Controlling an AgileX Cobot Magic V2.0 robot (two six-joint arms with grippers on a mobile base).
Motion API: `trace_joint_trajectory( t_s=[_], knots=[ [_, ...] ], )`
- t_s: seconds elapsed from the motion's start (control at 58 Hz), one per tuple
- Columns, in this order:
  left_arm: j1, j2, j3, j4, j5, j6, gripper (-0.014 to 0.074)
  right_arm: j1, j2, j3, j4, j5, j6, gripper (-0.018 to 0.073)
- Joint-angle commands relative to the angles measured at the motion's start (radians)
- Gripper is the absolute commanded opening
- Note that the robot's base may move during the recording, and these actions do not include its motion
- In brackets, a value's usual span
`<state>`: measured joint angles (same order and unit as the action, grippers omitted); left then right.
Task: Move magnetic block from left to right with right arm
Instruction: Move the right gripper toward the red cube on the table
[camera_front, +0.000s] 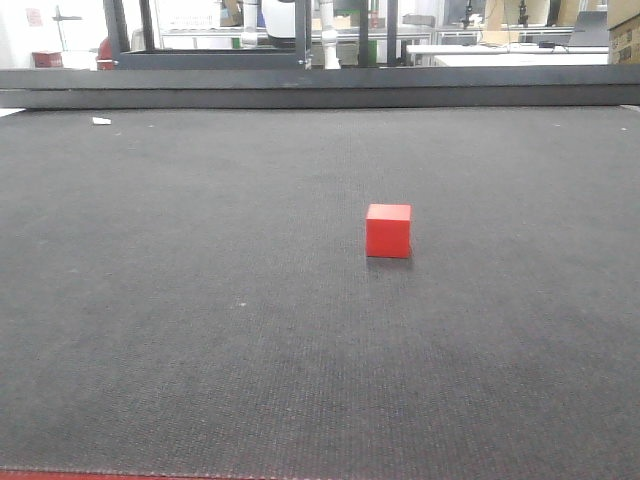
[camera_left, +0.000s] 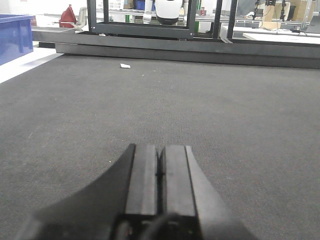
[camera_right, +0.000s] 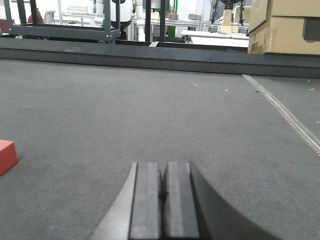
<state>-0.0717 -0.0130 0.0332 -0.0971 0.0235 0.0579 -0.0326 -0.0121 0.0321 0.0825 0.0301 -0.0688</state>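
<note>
The magnetic block (camera_front: 388, 230), a small plain red cube, rests on the dark grey mat (camera_front: 200, 300) a little right of centre in the front view. A corner of the block (camera_right: 6, 154) shows at the left edge of the right wrist view, well left of my right gripper (camera_right: 164, 170). That gripper hangs low over the mat, shut, with nothing between its fingers. My left gripper (camera_left: 160, 152) is also shut and empty above bare mat. The block is out of the left wrist view. Neither gripper appears in the front view.
A dark raised rail (camera_front: 320, 85) bounds the mat's far edge, with metal frames behind. Brown cardboard boxes (camera_right: 282, 25) stand at the far right. A blue bin (camera_left: 15, 37) sits far left. A white scrap (camera_left: 125, 65) lies on the mat. A seam strip (camera_right: 285, 112) runs along the right.
</note>
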Motion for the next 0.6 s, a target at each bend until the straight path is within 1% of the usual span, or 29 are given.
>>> trace_joint_trajectory(
  t_s=[0.0, 0.586],
  knots=[
    [-0.004, -0.012, 0.008, -0.005, -0.08, -0.006, -0.0126, -0.003, -0.02, -0.001, -0.011, -0.087, -0.002, 0.0057],
    [-0.004, -0.012, 0.008, -0.005, -0.08, -0.006, -0.0126, -0.003, -0.02, -0.001, -0.011, -0.087, -0.002, 0.0057]
  ],
)
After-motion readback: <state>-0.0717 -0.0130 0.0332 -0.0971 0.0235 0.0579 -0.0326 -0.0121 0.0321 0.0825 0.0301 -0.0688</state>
